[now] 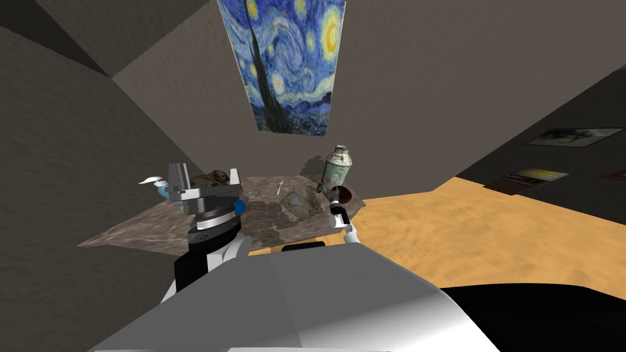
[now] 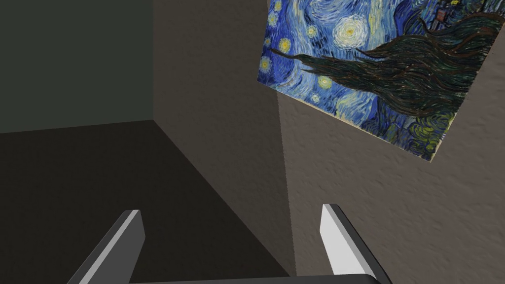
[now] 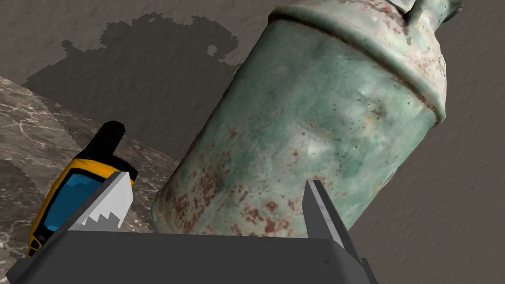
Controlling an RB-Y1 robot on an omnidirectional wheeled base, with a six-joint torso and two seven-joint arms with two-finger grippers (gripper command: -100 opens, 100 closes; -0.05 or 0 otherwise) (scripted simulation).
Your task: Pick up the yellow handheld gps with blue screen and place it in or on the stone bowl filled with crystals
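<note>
The yellow handheld GPS [image 3: 64, 192] has a blue screen and a black antenna, and lies on the marbled tabletop [image 3: 29, 128] beside a tall green, rust-spotted canister [image 3: 315, 123]. My right gripper [image 3: 215, 182] is open and low at the canister's foot, and one fingertip [image 3: 111, 197] overlaps the GPS's edge. In the head view the GPS [image 1: 320, 188] is a small speck left of the right gripper [image 1: 331, 195]. My left gripper [image 1: 205, 177] is raised over the table's left part, open [image 2: 232, 212] and holding nothing. A brown lumpy thing [image 1: 214, 178] sits partly hidden behind it.
The canister [image 1: 337, 164] stands behind a dark round plate [image 1: 347, 194] near the table's right corner. The stone bowl filled with crystals and a small white item [image 1: 279, 186] lie mid-table. A white and blue object [image 1: 154, 182] sits at the left. The wall rises just behind the table.
</note>
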